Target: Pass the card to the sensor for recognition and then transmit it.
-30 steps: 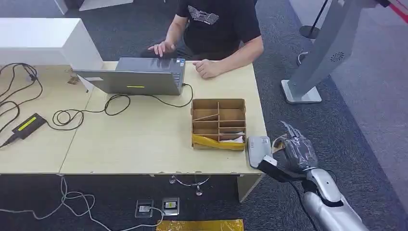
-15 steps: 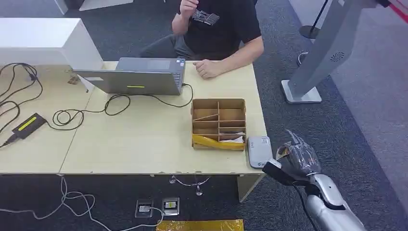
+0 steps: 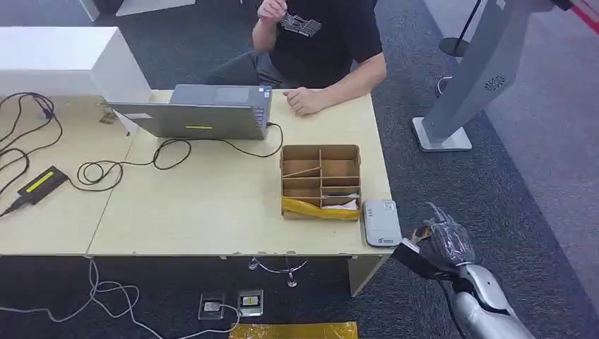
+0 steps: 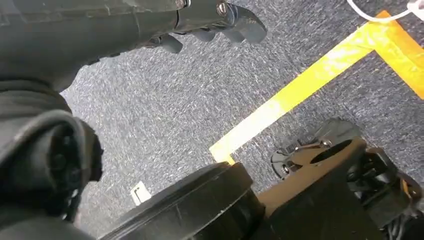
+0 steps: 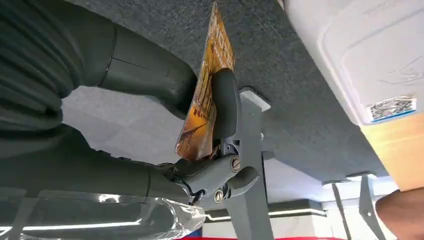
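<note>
Grey carpet all round, pale wooden surface (image 3: 212, 212) in the middle. On it: compartmented cardboard box (image 3: 321, 181), grey laptop (image 3: 201, 111), black cables (image 3: 127, 166), and at the right edge the white sensor (image 3: 381, 222). Seated behind, a person (image 3: 318, 42) in a black shirt. Just off the surface's right corner, near the sensor but apart from it: right hand (image 3: 441, 244), pinching the orange card (image 5: 205, 100) between thumb and finger. Left hand (image 4: 205, 22) hanging over carpet with yellow floor tape (image 4: 300, 90), fingers curled, holding nothing.
</note>
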